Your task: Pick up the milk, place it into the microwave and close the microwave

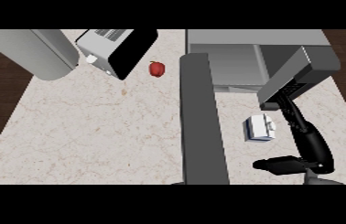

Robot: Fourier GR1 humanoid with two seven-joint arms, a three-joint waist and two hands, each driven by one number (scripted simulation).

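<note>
Here, counted out: one milk carton (260,128), one microwave (256,36), one toaster (111,50), one red pepper (157,68) and one robot hand (316,147) in sight, all over a pale, veined worktop (94,127).

The milk carton is small and white, with blue along its left side and lower edge, and a folded top faces upward. It sits on the worktop at about 4 o'clock from the middle of the view, outside the microwave. On its 9 o'clock side, just beside it, is the microwave door (202,122). On its 3 o'clock side, near but apart, is the right robot hand.

The microwave is a grey box at 1 o'clock. Its door is swung open, a long dark grey slab running from the centre down toward 6 o'clock.

The right robot hand is black, on a grey forearm that slants in from 4 o'clock. One finger stretches out toward 9 o'clock, passing just below the carton, and the other toward 11 o'clock on the carton's right, without touching it. The hand is spread and holds nothing. No left robot hand shows.

The toaster is at 11 o'clock, silver with one black side. The pepper lies just to its 3 o'clock, apart from it. A broad grey cylinder (40,54) fills the 10 o'clock corner; what it is I cannot tell.
</note>
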